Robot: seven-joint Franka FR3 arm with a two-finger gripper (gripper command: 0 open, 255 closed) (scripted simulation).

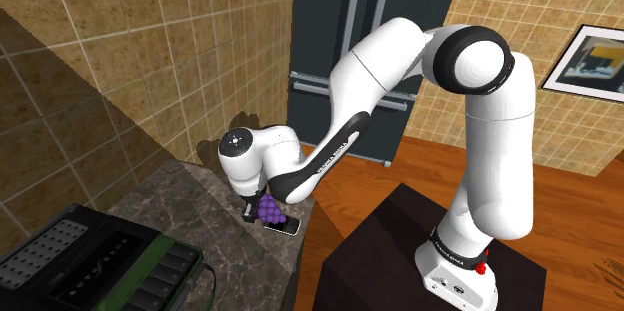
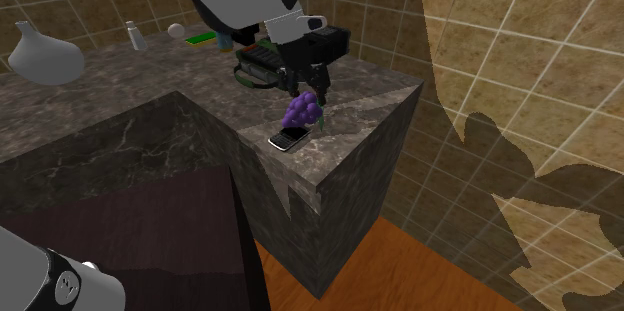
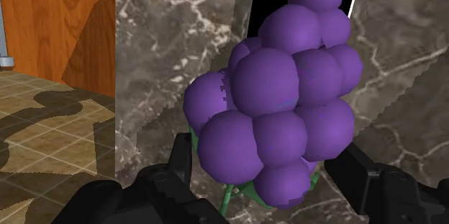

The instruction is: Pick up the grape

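At countertop (image 2: 365, 109) corner, purple grape bunch (image 2: 303, 110) between tool's open fingers, beside phone (image 2: 289, 138).

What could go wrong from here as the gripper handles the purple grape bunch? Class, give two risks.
1. The gripper would clasp the grape bunch only on rounded berries near its stem end, so it may slip or swing loose.
2. The phone lies just beside and below the bunch, near the counter corner; a dropped bunch could nudge it toward the edge.
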